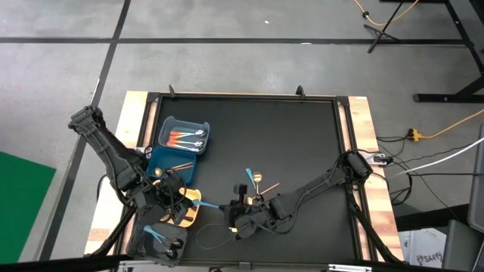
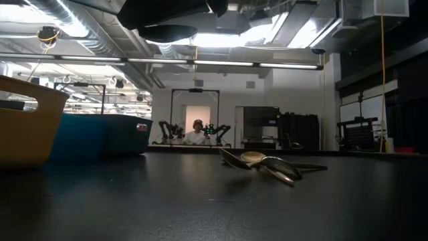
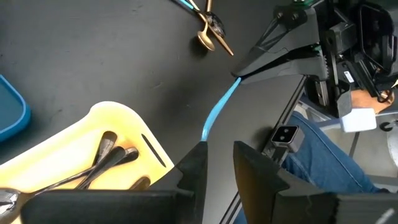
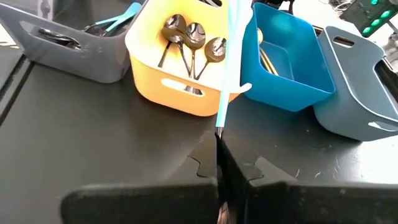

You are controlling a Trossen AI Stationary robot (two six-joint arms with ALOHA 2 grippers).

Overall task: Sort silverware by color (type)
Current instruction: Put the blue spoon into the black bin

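- right hand (image 4: 219, 134), its two dark fingers pressed together on the handle of one light blue plastic utensil (image 4: 231, 56), holds it above the black tabletop (image 1: 302, 136) close to the near edge. whether it is a spoon or a fork i cannot tell.
- left hand (image 3: 219, 152) faces it with its fingers apart and nothing between them. the free end of the held utensil lies just ahead of the gap.
- four bins stand in a row along the left side, the two middle ones touching side by side.
- yellow plastic bin (image 4: 180, 93): three dark spoons (image 4: 194, 34) inside, heads together.
- deep blue plastic bin (image 4: 292, 87): thin gold pieces (image 4: 266, 59), number unclear.
- grey plastic bin (image 4: 68, 59), nearest the front edge: light blue pieces (image 4: 121, 18), count unclear.
- pale grey-blue bin (image 4: 354, 93), farthest back: a few orange-handled pieces with silver heads (image 1: 181, 138).
- loose on the tabletop, near the middle: at least two gold spoons (image 2: 264, 163) lying crossed, and one more light blue piece (image 1: 249, 176) just beside them.
- far half, right of the bins, and right side of the tabletop lie open, bounded by a raised dark rim and wooden side strips.
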